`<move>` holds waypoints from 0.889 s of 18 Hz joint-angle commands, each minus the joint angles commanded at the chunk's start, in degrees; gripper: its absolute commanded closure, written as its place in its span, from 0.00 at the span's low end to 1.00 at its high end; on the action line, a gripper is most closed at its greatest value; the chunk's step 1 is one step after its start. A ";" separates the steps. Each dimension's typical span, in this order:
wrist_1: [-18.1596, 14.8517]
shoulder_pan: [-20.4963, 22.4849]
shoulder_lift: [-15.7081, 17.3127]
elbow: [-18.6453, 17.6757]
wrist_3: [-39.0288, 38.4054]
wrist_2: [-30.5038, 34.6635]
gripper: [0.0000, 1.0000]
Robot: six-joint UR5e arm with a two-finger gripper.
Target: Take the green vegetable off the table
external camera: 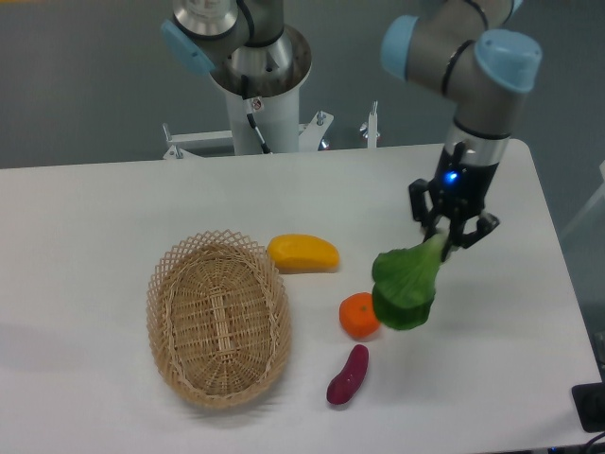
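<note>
Bok choy (406, 287) is hanging from the hand (442, 236), its pale stalk pinched between the two fingers and its broad dark green leaves drooping down and to the left. The fingers are closing tight on the top of that stalk, so the hand is clamped on the vegetable with nothing else touching it. The leafy end is dangling over the white surface (85, 227), and from where I am standing it is overlapping the right edge of the orange (357, 316); I cannot tell whether the leaves are actually brushing the fruit or the surface below. The arm is reaching in from the upper right, its wrist tilted away from straight down with a small blue light glowing on it. A yellow mango-like fruit (302, 253) is lying to the left of the vegetable, a purple sweet potato (347, 375) is sitting just below the orange, and an oval wicker basket (217, 318) is resting farther left.
</note>
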 joint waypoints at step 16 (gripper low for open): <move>2.91 -5.72 -1.23 2.37 -6.52 0.44 0.67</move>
